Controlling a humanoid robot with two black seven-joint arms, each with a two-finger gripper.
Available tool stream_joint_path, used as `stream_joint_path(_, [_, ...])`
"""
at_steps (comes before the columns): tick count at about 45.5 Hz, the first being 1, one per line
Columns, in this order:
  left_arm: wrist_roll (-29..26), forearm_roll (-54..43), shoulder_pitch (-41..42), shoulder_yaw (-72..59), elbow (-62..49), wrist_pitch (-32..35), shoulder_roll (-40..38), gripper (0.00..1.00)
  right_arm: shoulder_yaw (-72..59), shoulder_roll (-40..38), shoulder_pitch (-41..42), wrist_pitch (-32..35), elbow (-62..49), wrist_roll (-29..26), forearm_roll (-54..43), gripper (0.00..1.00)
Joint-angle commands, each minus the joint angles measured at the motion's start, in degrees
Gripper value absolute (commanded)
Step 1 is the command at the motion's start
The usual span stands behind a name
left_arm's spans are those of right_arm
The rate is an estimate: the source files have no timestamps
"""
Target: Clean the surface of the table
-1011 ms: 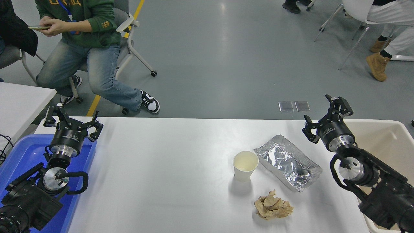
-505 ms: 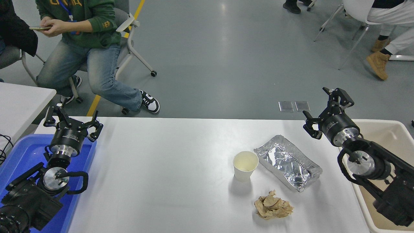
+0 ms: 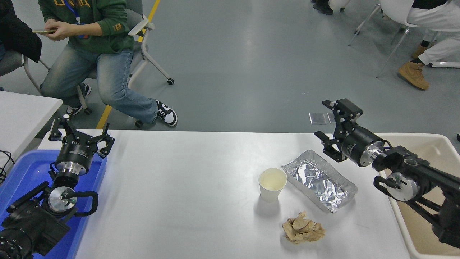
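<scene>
Cup left of, seemingly touching, foil tray; napkin nearer.

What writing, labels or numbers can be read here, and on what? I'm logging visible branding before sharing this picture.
Green sweatshirt of the seated person: yellow lettering across the chest, cut off by the picture's top edge, not readable; a small yellow mark on the sleeve, too small.
Left gripper: white print on its collar, too small.
Right gripper: white print on its collar, too small.
Paper cup, foil tray, table surface: none.
</scene>
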Motion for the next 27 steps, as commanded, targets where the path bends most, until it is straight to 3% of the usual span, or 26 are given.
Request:
stream_joint_path(1, [-0.01, 0.0, 0.01, 0.0, 0.0, 0.0, 0.03, 1.0, -14.32, -1.5, 10.48, 0.08, 2.32, -2.03, -8.11, 1.0])
stream_joint_path(12, [-0.01, 0.0, 0.01, 0.0, 0.0, 0.0, 0.03, 1.0, -24.96, -1.5, 18.22, 1.66, 2.76, -1.76, -16.11, 1.0])
stream_joint_path(27, [-0.01, 0.0, 0.01, 0.0, 0.0, 0.0, 0.03, 1.0, -31.02, -1.33, 19.72, 3.59, 3.91, -1.85, -33.51, 1.0])
